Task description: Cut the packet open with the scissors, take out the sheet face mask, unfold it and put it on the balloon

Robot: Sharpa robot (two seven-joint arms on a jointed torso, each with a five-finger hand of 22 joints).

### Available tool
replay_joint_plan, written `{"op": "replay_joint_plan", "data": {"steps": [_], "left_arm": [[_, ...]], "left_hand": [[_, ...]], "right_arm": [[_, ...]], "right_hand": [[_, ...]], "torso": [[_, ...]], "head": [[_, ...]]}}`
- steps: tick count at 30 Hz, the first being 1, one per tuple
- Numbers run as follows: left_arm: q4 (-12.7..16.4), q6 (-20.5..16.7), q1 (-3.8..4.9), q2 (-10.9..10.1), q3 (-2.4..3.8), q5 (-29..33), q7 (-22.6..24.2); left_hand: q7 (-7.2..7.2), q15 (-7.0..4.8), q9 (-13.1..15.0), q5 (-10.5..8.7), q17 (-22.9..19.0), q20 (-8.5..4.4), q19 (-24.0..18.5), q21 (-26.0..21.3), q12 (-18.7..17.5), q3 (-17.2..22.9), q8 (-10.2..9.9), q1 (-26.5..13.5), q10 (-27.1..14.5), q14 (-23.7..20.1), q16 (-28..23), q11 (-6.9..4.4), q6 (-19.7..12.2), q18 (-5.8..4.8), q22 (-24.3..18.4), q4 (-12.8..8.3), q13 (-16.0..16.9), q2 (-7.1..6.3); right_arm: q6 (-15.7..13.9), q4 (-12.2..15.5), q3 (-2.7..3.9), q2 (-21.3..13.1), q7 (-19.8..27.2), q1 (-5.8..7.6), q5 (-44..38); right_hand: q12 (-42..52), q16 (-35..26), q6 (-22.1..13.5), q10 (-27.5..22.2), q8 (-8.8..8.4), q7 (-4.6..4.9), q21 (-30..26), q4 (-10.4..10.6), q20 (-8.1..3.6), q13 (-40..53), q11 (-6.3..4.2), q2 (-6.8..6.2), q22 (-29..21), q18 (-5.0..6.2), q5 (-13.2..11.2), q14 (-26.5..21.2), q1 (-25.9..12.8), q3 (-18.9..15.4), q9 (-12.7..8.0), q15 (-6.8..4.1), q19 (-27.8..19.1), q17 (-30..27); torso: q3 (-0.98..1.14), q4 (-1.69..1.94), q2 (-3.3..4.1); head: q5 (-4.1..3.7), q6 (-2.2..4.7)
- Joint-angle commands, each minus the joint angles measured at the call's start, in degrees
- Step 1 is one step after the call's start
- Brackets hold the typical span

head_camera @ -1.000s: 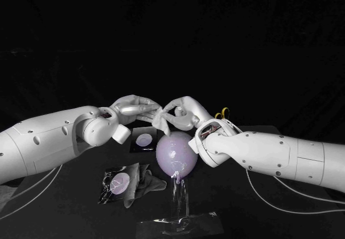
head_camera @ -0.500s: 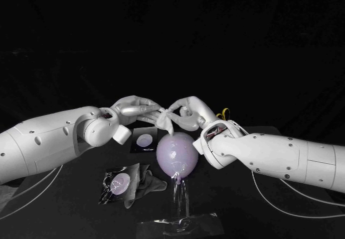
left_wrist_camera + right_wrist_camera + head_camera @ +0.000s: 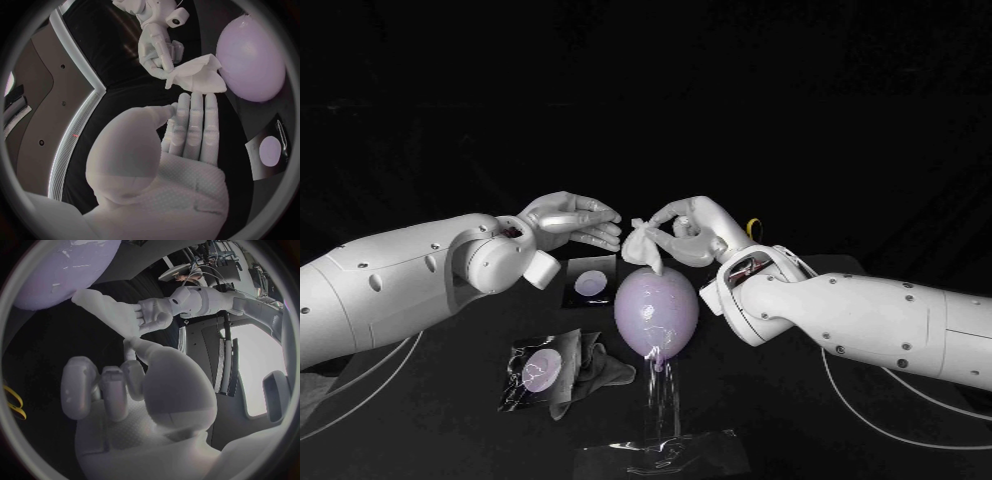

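The white folded sheet mask [image 3: 643, 244] hangs just above the purple balloon [image 3: 656, 312], pinched by my right hand [image 3: 689, 226]. My left hand [image 3: 574, 220] is a little to the left of the mask with its fingers stretched out and nothing in them. In the left wrist view the left hand [image 3: 187, 125] points at the mask [image 3: 197, 75], its fingertips just short of it, with the balloon [image 3: 250, 57] beside. The right wrist view shows my right hand [image 3: 119, 385], the mask [image 3: 103, 307] and the balloon [image 3: 59, 267]. The cut packet [image 3: 538, 365] lies on the table at the left front.
The balloon stands on a clear stem [image 3: 659, 395] with a clear base [image 3: 661, 452] near the front edge. A dark card with a pale round patch [image 3: 590, 280] lies behind the balloon's left side. The yellow scissor handles [image 3: 753, 226] show behind my right wrist.
My left hand is now clear of the mask but has hardly moved. The right hand has moved slightly right, still holding the mask over the balloon.
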Motion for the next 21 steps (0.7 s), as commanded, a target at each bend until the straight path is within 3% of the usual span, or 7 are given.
{"op": "replay_joint_plan", "data": {"steps": [1,8,11,13,15,19,21], "left_arm": [[0.0,-0.99,0.06,0.02,0.08,-0.51,0.15],[0.28,-0.54,0.06,0.18,0.06,-0.25,-1.87],[0.57,1.1,0.06,0.25,0.04,-0.03,-1.68],[0.94,2.31,0.06,0.32,0.03,0.09,-0.64],[1.2,2.84,0.06,0.39,0.03,0.17,0.33],[1.62,3.65,0.06,0.57,0.02,0.38,2.03],[1.79,3.81,0.06,0.63,0.02,0.43,2.47]], "left_hand": [[-0.04,-0.44,15.84,0.38,0.1,-0.03,0.28,0.23,0.21,0.99,0.26,-0.03,0.4,0.09,0.2,0.01,0.51,0.78,0.06,-0.5,0.07,0.02],[0.09,-0.31,16.31,0.34,0.14,0.08,0.1,0.26,0.1,1.11,0.24,-0.7,0.15,-0.1,0.1,0.16,0.2,0.68,0.06,-0.28,0.16,-0.26],[0.52,0.19,16.08,0.29,0.04,0.42,-0.54,-0.03,-0.55,0.42,-0.69,-2.15,-1.09,-1.04,-0.39,0.68,-0.56,0.5,-0.1,0.56,-0.02,-1.21],[1.56,0.65,14.89,0.35,0.15,0.99,-1.16,-0.58,-0.81,-3.61,-2.84,-7.84,-1.89,-1.3,-0.43,1.58,-1.99,0.46,-0.4,4.84,-0.1,-4.6],[1.39,0.68,13.26,0.32,0.29,1.31,-1.38,-0.96,-0.77,-5.79,-5.42,-10.09,-2.24,-1.44,-0.39,1.46,-3.56,0.62,-0.61,6.84,-0.06,-6.37],[1.16,0.79,9.62,0.29,0.79,2.02,-1.76,-2.03,-0.63,-9.51,-9.82,-9.02,-4.3,-2.46,-0.32,1.94,-2.67,0.86,-0.88,7.72,-0.05,-7.8],[1.72,0.98,8.79,0.37,1.04,2.05,-1.59,-2.18,-0.4,-10.85,-10.72,-8.47,-4.57,-2.49,-0.01,1.79,-1.96,0.88,-0.83,7.74,0.04,-8.34]], "right_arm": [[-0.59,0.42,0.04,-0.49,2.04,0.05,0.19],[-0.69,0.65,0.04,-0.75,2.54,0.08,0.31],[-0.64,0.64,0.04,-0.68,2.54,0.08,0.27],[-0.53,0.56,0.04,-0.57,2.43,0.08,0.2],[-0.44,0.49,0.04,-0.49,2.35,0.08,0.15],[-0.14,0.31,0.04,-0.21,2.08,0.08,-0.02],[-0.04,0.25,0.04,-0.08,2.0,0.08,-0.07]], "right_hand": [[-0.41,0.24,0.02,0.63,2.53,-0.38,-0.24,-0.24,-0.36,6.44,-0.65,-0.15,11.3,0.32,0.12,5.86,-0.42,0.51,4.17,-0.33,0.37,15.05],[-0.54,0.24,-0.07,0.58,2.58,-0.39,-0.14,-0.27,-0.37,6.36,-0.66,-0.22,11.32,0.3,0.12,5.86,-0.49,0.56,4.25,-0.33,0.4,15.05],[-0.39,0.24,-0.11,0.65,2.62,-0.4,0.02,-0.32,-0.37,6.47,-0.67,-0.25,11.37,0.27,0.12,5.86,-0.49,0.61,4.29,-0.33,0.47,15.05],[-0.4,0.24,-0.12,0.65,2.64,-0.41,-0.01,-0.35,-0.37,6.46,-0.67,-0.27,11.36,0.27,0.12,5.86,-0.49,0.64,4.32,-0.34,0.46,15.05],[-0.4,0.24,-0.13,0.65,2.67,-0.42,-0.04,-0.38,-0.38,6.46,-0.68,-0.29,11.35,0.28,0.12,5.86,-0.49,0.68,4.36,-0.34,0.44,15.05],[-0.4,0.24,-0.14,0.65,2.68,-0.42,-0.04,-0.39,-0.38,6.46,-0.68,-0.29,11.35,0.28,0.12,5.86,-0.49,0.68,4.36,-0.34,0.44,15.05],[-0.42,0.24,-0.16,0.65,2.73,-0.42,-0.06,-0.44,-0.38,6.45,-0.69,-0.34,11.34,0.28,0.12,5.86,-0.49,0.73,4.42,-0.35,0.43,15.05]], "torso": [[-0.04,-0.02,0.04],[-0.05,0.07,0.04],[-0.05,0.04,0.05],[-0.06,0.03,0.03],[-0.06,0.05,0.03],[-0.05,-0.01,0.01],[-0.05,-0.01,0.01]], "head": [[0.09,-0.04],[0.23,0.04],[0.06,0.04],[0.15,0.0],[0.2,-0.01],[0.19,0.11],[0.19,0.11]]}}
